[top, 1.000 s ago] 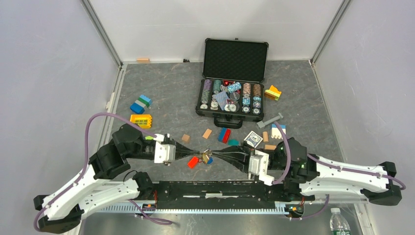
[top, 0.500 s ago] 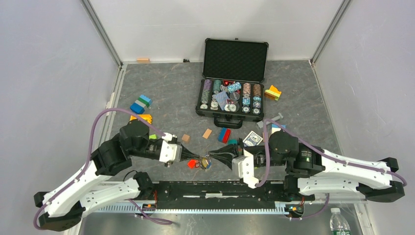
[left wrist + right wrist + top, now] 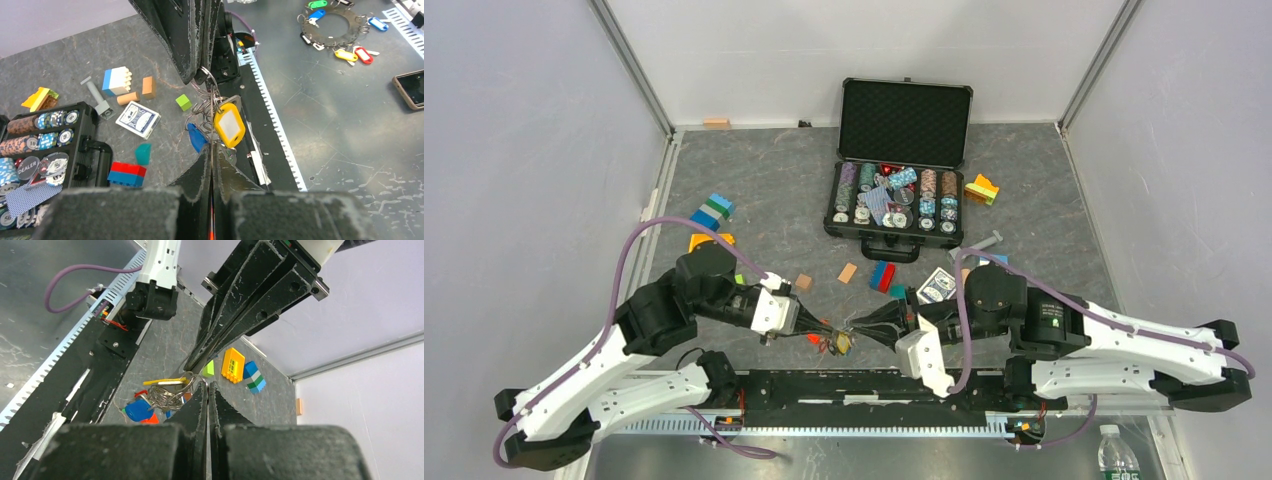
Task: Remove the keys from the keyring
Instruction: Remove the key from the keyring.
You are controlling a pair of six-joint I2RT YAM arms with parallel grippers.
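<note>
Keyring (image 3: 836, 338) with its keys (image 3: 822, 341) noted in the top view at lower centre of frame, suspended between the two arm tips just above the black base rail (image 3: 854, 385). Left gripper (image 3: 816, 329) reaches in from the left and right gripper (image 3: 856, 327) from the right; both tips meet at the bunch. Poker chip case (image 3: 899, 200) stands open at upper centre, well apart.

Left wrist view: left gripper's fingers, bottom centre, are pressed together with no gap, their tip against the wire loops. Exactly which loop they pinch is hidden. Right gripper's fingers come down from the top of frame, likewise closed, nipping the uppermost loop of the keyring. A yellow-tagged key (image 3: 229, 125) and a blue key (image 3: 196, 138) hang mid-frame between the tips.

Right wrist view: right gripper's fingers, bottom centre, are closed on the wire. Left gripper's closed fingers enter from upper right onto the same bunch. Blue key sits at lower left of the bunch, yellow tag edge-on above it
</note>
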